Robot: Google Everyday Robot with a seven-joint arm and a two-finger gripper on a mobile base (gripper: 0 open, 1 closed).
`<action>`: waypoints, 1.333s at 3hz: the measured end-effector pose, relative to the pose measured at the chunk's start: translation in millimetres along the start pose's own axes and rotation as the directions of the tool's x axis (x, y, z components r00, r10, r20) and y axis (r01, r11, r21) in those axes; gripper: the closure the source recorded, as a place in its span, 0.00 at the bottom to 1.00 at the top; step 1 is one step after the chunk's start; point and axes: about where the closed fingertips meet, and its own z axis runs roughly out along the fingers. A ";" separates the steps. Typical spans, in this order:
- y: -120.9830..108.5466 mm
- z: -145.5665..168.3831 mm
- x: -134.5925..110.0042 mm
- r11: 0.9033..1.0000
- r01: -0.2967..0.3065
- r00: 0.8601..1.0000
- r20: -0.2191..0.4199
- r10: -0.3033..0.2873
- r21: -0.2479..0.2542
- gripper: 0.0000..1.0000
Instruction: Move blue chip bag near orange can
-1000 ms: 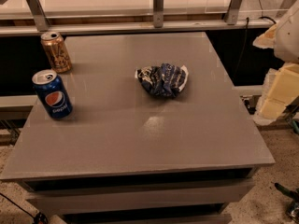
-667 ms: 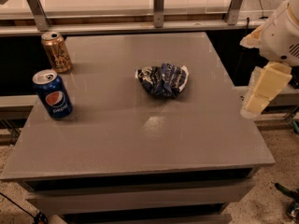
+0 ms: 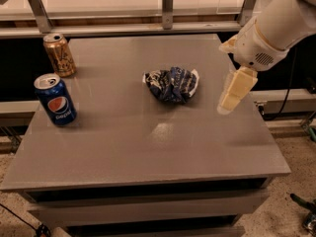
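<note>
The blue chip bag, crumpled dark blue foil with white patches, lies near the middle of the grey table. The orange can stands upright at the table's far left corner. My gripper hangs over the table's right side, to the right of the bag and apart from it, its pale fingers pointing down and to the left. It holds nothing that I can see.
A blue Pepsi can stands upright at the left edge, in front of the orange can. A metal rail with posts runs behind the table. The floor shows at the right, with cables.
My arm has swung in from the right edge of the view to above the table's right side, closer to the bag. The bag and cans have not moved.
</note>
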 end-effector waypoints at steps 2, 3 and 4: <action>-28.1 35.4 -21.2 1.000 0.020 0.999 0.048 -0.020 0.005 0.00; -31.1 40.4 -25.2 0.999 0.030 0.998 0.058 -0.030 -0.013 0.00; -35.7 56.8 -37.0 0.995 0.060 0.995 0.081 -0.054 -0.075 0.00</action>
